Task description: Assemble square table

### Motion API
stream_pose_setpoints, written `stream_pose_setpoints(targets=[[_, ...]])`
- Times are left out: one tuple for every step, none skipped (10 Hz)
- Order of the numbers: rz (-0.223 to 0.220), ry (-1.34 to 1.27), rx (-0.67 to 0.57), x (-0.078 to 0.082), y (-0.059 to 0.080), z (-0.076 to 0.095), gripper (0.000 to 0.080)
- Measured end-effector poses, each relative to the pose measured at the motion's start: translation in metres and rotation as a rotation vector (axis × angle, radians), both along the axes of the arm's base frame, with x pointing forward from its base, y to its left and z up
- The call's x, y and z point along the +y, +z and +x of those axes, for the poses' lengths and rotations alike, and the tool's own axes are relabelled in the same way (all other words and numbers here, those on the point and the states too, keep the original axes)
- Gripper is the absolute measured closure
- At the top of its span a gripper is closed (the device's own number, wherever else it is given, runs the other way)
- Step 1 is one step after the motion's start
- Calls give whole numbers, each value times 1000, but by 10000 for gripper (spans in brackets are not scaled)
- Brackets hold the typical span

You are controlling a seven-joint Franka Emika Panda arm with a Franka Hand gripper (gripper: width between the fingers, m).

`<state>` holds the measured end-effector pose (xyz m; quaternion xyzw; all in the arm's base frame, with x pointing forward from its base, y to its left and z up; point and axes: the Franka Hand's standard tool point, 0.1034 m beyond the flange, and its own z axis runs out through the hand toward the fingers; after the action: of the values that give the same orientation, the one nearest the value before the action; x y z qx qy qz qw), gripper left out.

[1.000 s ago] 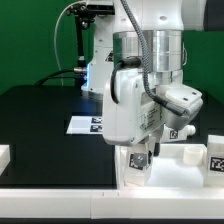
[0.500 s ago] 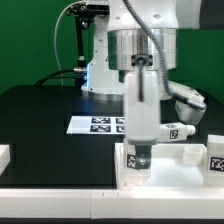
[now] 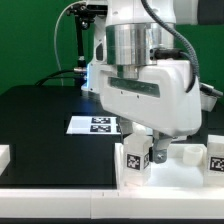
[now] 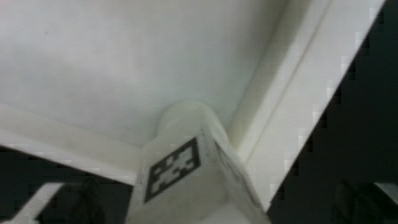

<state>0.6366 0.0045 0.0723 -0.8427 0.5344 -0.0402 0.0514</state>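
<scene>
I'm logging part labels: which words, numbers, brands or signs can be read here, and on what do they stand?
No words, numbers or brand names can be read in either view.
Marker board: black-and-white square tags, patterns only, no letters.
Middle leg: one square tag, a pattern, no letters.
Leg at the exterior view's right: one tag, too small to make out.

White sq tabletop [image 3: 175, 173], rim up, 2 tagged legs [image 3: 136, 158] upright on it

A green backdrop [image 3: 30, 40] rises behind the black table [image 3: 40, 120] (evenly lit).
</scene>
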Motion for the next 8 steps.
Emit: stream_pose_setpoints(targets=[[-12,90,-4,0,0,0,150],[-42,273,-10,-2,0,0,150],[-56,388,-15,-4,0,0,150],[-50,341,-13,-4,0,0,150],[-50,341,-13,-4,0,0,262],[-50,341,-12,-4,-1,0,410],[-39,262,-9,-4,-1,0,410],[-30,178,-3,-6,-1,-1,511]])
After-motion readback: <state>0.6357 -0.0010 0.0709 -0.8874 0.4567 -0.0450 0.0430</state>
